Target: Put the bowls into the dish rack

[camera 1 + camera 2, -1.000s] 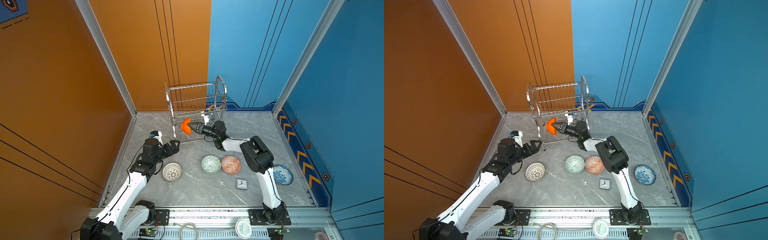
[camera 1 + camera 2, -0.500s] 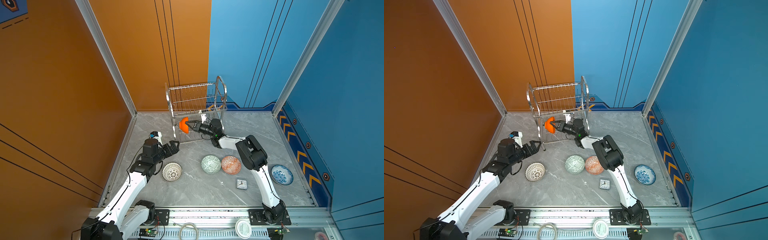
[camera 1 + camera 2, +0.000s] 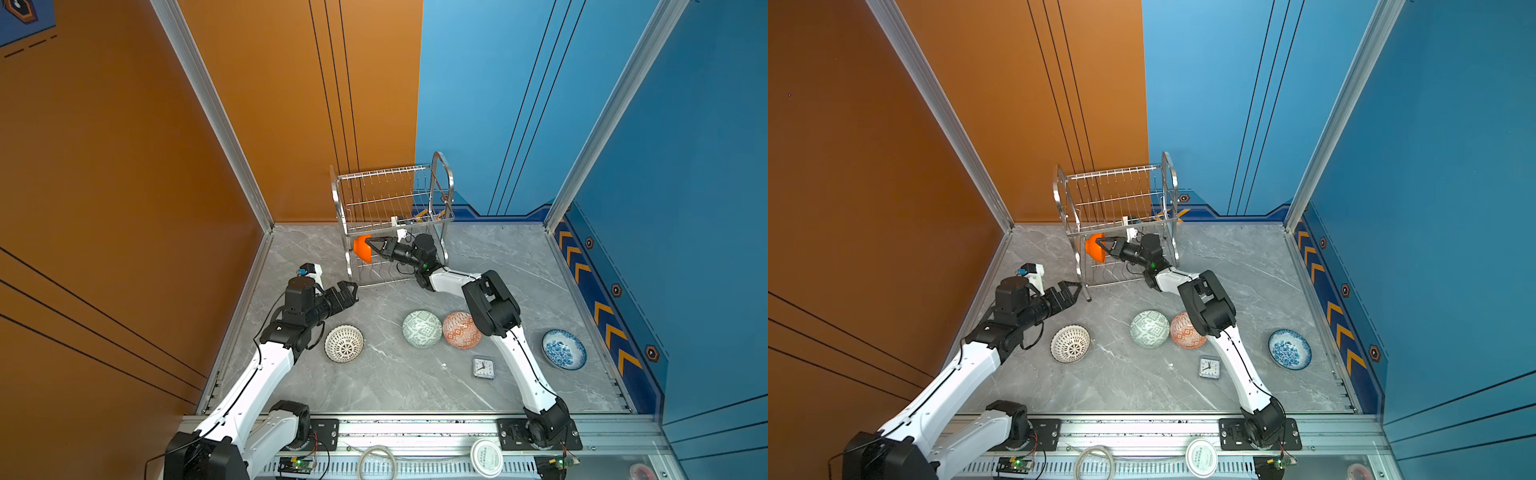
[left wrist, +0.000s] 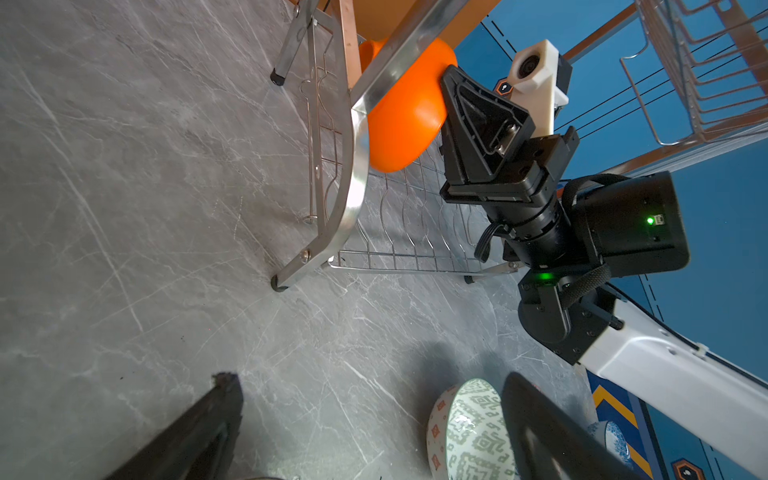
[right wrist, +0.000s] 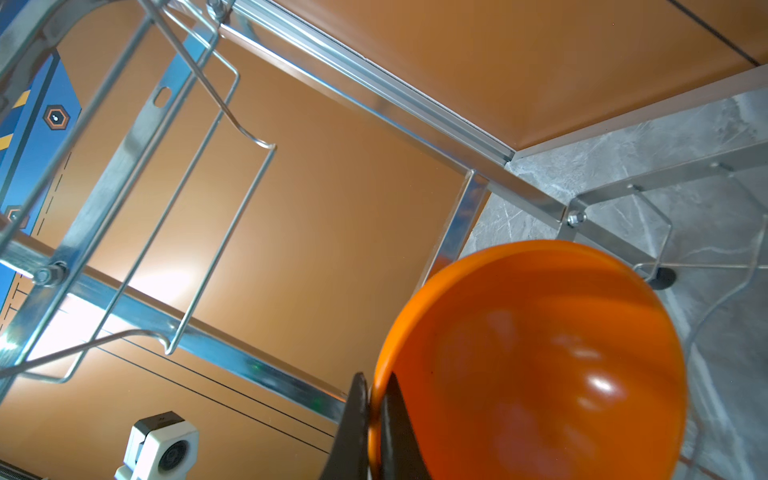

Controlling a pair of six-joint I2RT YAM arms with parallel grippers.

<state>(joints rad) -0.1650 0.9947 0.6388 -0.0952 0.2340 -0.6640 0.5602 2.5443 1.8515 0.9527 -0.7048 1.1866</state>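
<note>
We judge that we are seating the orange bowl (image 3: pixel 360 249) in the lower tier of the dish rack (image 3: pixel 386 195). Doing it well means holding the bowl on edge, lowering it until its rim drops between two of the shelf's wavy wires, and staying clear of the tube end frame just beyond the claw's tips. We should let go only once the wires carry the weight, then draw straight back the way the claw points, so no finger hooks a wire and drags the rack. From the left: our left claw (image 3: pixel 352 292) hangs over the desk (image 3: pixel 395 386) with its jaws spread wide, holding and touching nothing. The rack's corner leg stands just ahead of its tips, and the cream-and-black bowl (image 3: pixel 344 343) lies back beside its wrist. Our right claw (image 3: pixel 372 244) reaches inside the rack, its fingers (image 5: pixel 353 424) pinched tight on the orange bowl's rim, one inside the wall and one outside. The bowl stands upright just past the tips; whether it already touches the shelf we cannot tell. Well behind that claw, beside its forearm, the green-patterned bowl (image 3: pixel 422 328) and the orange-red bowl (image 3: pixel 460 330) sit side by side on the desk. The blue bowl (image 3: pixel 564 349) lies farther right.
</note>
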